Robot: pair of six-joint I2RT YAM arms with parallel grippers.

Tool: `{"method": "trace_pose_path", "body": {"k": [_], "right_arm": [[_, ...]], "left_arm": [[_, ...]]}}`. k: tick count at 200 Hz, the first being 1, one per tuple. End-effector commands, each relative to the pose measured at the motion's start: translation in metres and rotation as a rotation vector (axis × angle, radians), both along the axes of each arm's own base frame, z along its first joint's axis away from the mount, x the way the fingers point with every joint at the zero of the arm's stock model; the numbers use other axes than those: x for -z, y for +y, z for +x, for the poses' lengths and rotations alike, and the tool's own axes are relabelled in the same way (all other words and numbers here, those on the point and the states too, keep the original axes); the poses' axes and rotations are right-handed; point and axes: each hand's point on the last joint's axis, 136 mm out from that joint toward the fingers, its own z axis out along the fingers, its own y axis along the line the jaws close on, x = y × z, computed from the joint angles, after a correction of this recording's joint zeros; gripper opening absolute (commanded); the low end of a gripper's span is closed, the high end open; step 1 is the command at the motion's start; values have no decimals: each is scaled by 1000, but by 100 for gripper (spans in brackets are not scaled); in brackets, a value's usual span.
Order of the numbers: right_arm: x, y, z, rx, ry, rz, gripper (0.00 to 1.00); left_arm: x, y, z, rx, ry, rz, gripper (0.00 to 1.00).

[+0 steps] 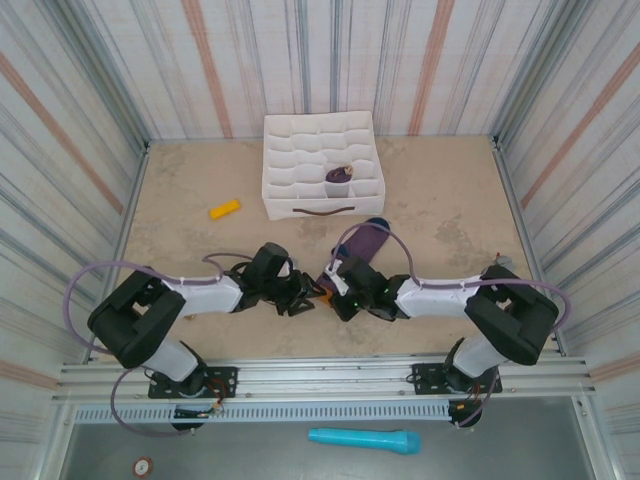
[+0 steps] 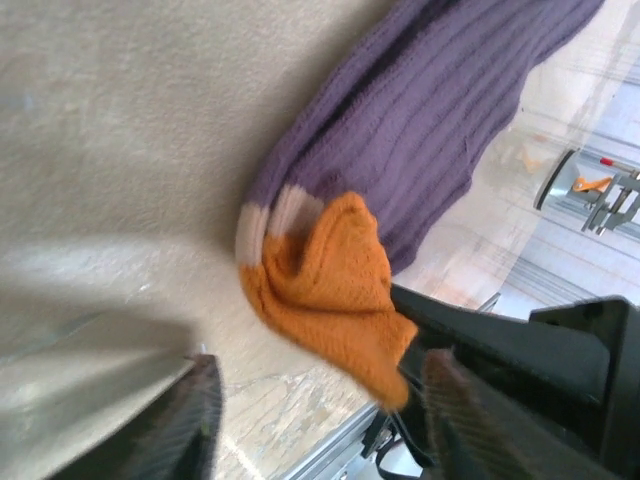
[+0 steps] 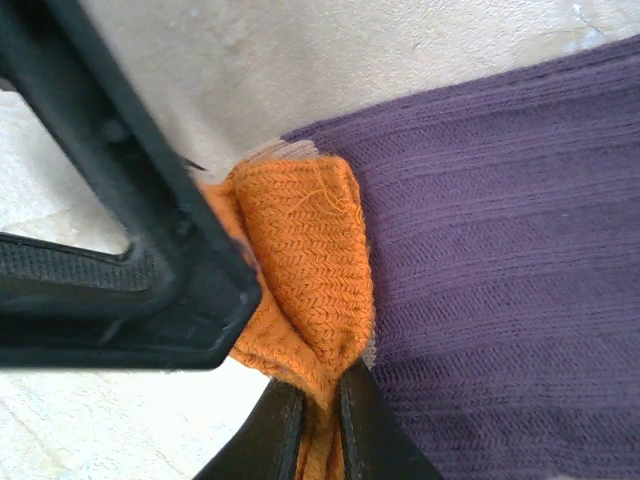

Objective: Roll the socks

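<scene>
Purple ribbed sock [image 3: 500, 250] lies flat, its orange cuff [image 3: 300, 250] bunched.

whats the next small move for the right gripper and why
Probably swing the right gripper over, folding the pinched orange cuff onto the purple leg to start the roll: it is shut on the cuff, the left gripper is open beside it, and the sock lies unrolled.

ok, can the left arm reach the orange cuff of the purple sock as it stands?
Probably yes. The left gripper is open with the orange cuff just ahead of it and nothing between them. The right gripper is shut on one edge of that cuff, so room looks tight.
</scene>
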Motion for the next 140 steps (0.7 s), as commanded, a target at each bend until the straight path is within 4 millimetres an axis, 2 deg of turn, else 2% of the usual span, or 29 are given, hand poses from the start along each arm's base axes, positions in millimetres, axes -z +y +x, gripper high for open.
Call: {"method": "trace_pose_path", "body": {"k": [1,22,71,111,140], "right_arm": [[17,-7,-7,21,150,3,0],[17,-6,-4,45,237,53,0],[21,-10,8,150,488,175,0],[28,-11,15,231,684,227,0],[35,-10,15,259,789,241,0]], "left_arm": [[-13,9,7,12,-90,40,61],[-21,13,11,50,-176,80,61],[-18,14,24,71,-305,103,50],[-5,15,39,55,-365,147,43],[2,13,52,26,-403,164,42]]}}
